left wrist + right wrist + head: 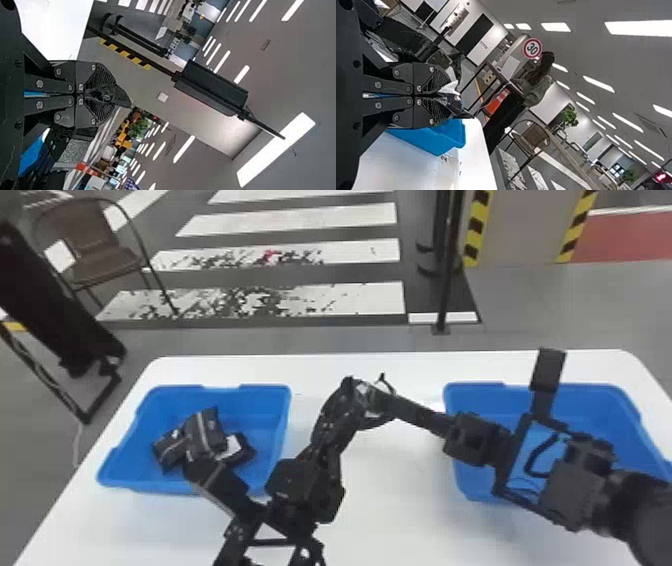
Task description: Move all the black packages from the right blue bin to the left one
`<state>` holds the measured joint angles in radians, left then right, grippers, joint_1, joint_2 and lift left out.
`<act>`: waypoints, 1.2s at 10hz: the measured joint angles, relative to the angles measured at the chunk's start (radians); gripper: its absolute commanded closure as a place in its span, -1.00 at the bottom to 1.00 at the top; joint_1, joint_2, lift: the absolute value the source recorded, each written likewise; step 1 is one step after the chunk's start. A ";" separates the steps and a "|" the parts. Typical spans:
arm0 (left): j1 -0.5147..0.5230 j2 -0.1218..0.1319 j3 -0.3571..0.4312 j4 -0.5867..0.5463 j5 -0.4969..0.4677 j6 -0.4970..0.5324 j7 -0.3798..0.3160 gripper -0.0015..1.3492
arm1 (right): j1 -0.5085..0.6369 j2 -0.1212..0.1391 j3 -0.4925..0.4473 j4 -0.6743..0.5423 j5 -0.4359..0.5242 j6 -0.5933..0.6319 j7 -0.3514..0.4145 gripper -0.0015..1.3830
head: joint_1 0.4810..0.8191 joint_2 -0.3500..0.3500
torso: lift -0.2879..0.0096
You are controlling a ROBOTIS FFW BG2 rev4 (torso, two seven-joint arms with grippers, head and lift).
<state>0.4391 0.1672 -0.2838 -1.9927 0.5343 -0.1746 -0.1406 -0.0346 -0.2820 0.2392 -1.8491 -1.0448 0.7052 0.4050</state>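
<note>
Evidently, the carrying step is in hand, as far as can be judged; a black package (458, 109) is pinched between the fingers of the right gripper (449, 97), with a bit of white seen at its edge. In the head view the right arm (475, 440) is stretched in from the right side, across the rim of the right bin (600, 405), and its far end is held over the middle of the table (405, 500), between the two bins. The left arm (305, 490) is raised from the bottom edge towards the same spot; the fingers of the left gripper (113, 97) are pressed together, and nothing can be made out for certain between them. Whether the two grippers touch cannot be told; they are at least very near each other. Inside the left bin (260, 405), a small heap of black packages (205, 432) is seen, laid partly over one another; the job is thus judged to be well along.

For the next move, the held package needs to be passed to the left gripper, brought over the near side wall of the left bin, and let go low above the heap; if the left gripper does not hold it firmly, the package could come loose and drop on the table, short of the rim.
</note>
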 measured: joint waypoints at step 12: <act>-0.057 -0.085 0.492 0.197 -0.336 -0.095 0.071 -0.84 | 0.117 -0.007 -0.127 -0.039 0.177 -0.160 0.052 -0.69 | 0.27 0.96 | -0.10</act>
<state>0.3817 0.0826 0.2082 -1.7957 0.1980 -0.2694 -0.0693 0.0824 -0.2891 0.1118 -1.8883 -0.8673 0.5447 0.4567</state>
